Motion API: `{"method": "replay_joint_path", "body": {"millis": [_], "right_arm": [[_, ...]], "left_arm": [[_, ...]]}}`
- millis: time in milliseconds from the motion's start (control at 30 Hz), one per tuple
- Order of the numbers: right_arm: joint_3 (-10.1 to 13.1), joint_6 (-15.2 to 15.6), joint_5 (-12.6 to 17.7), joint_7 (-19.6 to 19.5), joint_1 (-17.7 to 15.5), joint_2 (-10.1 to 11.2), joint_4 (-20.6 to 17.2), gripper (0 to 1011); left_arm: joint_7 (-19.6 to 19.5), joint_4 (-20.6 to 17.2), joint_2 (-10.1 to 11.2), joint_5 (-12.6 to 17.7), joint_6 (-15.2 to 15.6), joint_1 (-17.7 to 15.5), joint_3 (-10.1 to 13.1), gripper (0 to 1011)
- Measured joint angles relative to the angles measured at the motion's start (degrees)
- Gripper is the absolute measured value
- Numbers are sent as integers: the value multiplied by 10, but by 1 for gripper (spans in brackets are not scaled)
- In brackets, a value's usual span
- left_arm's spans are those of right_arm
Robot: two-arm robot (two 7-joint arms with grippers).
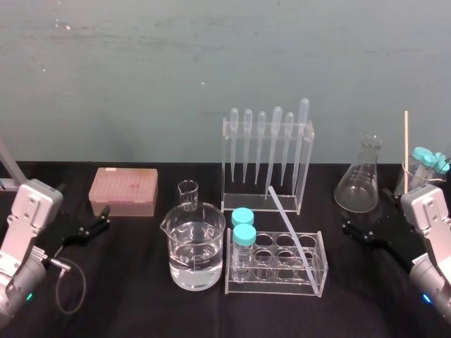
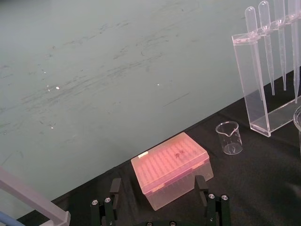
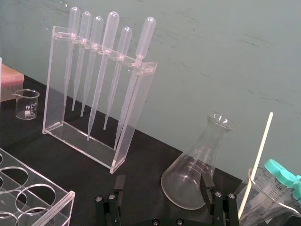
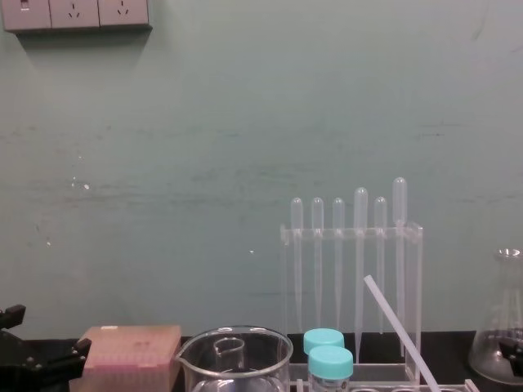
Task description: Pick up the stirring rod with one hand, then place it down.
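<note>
Black tabletop (image 1: 141, 303) runs back to a teal wall. Your long, thin, translucent whitish stirring rod (image 1: 291, 232) leans slantwise across the clear acrylic test-tube rack (image 1: 320, 278) near the middle. Its far end points toward the clear acrylic pipette stand (image 1: 261, 204) behind. You have the black left gripper (image 2: 157, 183) low at the left side, just near of the pink plastic tip box (image 1: 122, 191), with its fingers apart and holding nothing. Your black right gripper (image 3: 162, 181) sits at the right, beside the clear glass conical flask (image 1: 358, 186), with its fingers likewise spread and empty. Both are well apart from the rod.
</note>
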Motion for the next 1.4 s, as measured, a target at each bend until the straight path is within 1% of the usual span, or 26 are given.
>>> {"method": "replay_joint_path", "body": {"millis": [1400], "right_arm": [[0,0,0,0,0,0,0,1003]], "left_arm": [[0,0,0,0,0,0,0,1000]]}}
